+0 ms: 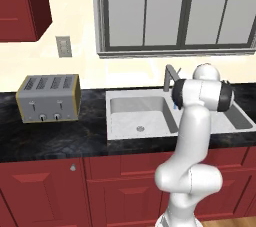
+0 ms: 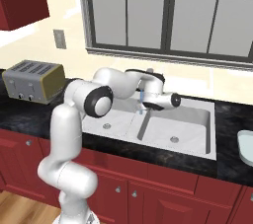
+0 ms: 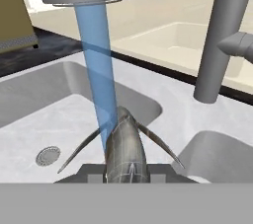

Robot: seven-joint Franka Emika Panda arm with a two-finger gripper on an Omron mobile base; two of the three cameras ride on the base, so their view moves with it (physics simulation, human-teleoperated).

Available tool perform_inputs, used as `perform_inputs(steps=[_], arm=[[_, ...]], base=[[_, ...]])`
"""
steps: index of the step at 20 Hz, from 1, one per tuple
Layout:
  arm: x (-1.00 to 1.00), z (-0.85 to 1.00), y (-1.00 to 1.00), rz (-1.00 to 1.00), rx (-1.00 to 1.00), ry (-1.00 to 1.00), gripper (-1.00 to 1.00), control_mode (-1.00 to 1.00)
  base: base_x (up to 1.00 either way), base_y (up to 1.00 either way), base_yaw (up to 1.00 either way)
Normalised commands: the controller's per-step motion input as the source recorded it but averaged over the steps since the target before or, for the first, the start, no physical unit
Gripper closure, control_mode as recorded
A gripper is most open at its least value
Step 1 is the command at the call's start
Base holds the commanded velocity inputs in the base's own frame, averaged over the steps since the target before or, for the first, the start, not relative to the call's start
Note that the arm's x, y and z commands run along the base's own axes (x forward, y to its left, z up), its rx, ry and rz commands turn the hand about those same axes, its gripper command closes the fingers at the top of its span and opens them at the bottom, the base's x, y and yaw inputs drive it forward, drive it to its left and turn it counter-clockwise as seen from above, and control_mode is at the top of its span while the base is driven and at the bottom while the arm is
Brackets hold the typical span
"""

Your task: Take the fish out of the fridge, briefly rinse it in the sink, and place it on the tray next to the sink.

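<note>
You have the fish (image 3: 124, 151) out of the fridge — the pincer (image 3: 126, 171) grasps it under the faucet's (image 3: 217, 40) blue water stream (image 3: 96, 70) over the sink (image 3: 29, 114). Rinse underway; the tray (image 2: 245, 147) placement is left.

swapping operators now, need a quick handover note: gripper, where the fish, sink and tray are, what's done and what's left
Gripper: shut on the fish, held over the sink under the faucet.
Water stream is running onto the fish.
Tray: on the counter to the right of the sink, only its edge in view.
Done: fish fetched, rinse under way.
Left: carry the fish to the tray and release it.
</note>
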Motion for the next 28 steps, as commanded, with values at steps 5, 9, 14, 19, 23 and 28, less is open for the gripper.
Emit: perform_inputs(steps=[5, 9, 14, 19, 23, 28], arm=[[-0.92, 0.0, -0.09, 0.0, 0.0, -0.07, 1.0, -1.0], [-1.0, 0.0, -0.19, 0.0, 0.03, -0.12, 1.0, -1.0], [-0.95, 0.43, -0.1, 0.0, 0.04, -0.09, 1.0, -1.0], [-0.74, 1.0, 0.0, 0.0, 0.01, -0.08, 1.0, -1.0], [-0.76, 1.0, 0.0, 0.0, 0.0, 0.0, 1.0, -1.0], [-0.89, 0.73, 0.17, 0.0, -0.16, 0.07, 1.0, -1.0]], base=[[0.0, 0.0, 0.0], [0.0, 0.0, 0.0], [0.0, 0.0, 0.0], [0.0, 0.0, 0.0], [0.0, 0.0, 0.0], [0.0, 0.0, 0.0]])
